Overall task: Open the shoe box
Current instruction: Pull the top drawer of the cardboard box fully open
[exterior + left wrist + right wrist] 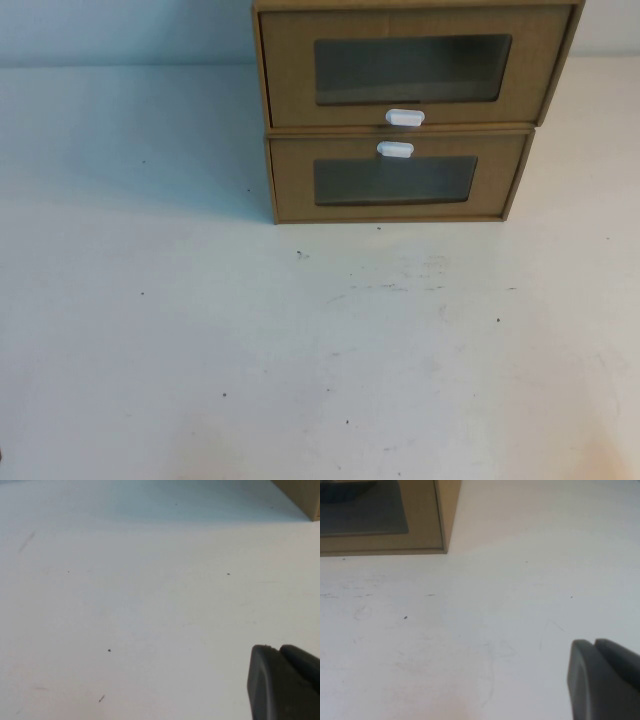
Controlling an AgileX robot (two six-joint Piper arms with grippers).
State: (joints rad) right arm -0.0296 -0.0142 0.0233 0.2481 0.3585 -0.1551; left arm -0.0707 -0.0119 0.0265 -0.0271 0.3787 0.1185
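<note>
1. A white, matte table top (300,380) fills most of the high view. It is marked by scattered small dark specks and by a patch of faint grey scuffs (385,288) just in front of the boxes.
2. A pale, plain wall (120,30) is seen beyond the far edge of the table, on the left.
3. Two brown cardboard shoe boxes are stacked at the far side, right of centre. The upper shoe box (290,70) is set on the lower shoe box (292,185), which rests directly on the table.
4. Each box front is fitted with a dark rectangular window, the upper window (412,68) and the lower window (395,180).
5. A small white oval upper handle (405,118) is fixed at the bottom edge of the upper front. A matching lower handle (396,150) is fixed at the top edge of the lower front, so the two are placed close together, one above the other.
6. Both fronts appear closed, flush with their frames.
7. The left gripper (279,651) is shown only in the left wrist view, held over bare table and well apart from the boxes, of which only a brown corner is caught. Its dark fingers are pressed together, with nothing held.
8. The right gripper (595,644) is shown only in the right wrist view, over bare table in front of the right near corner of the lower box, apart from it. Its fingers are fully closed, with nothing gripped.
</note>
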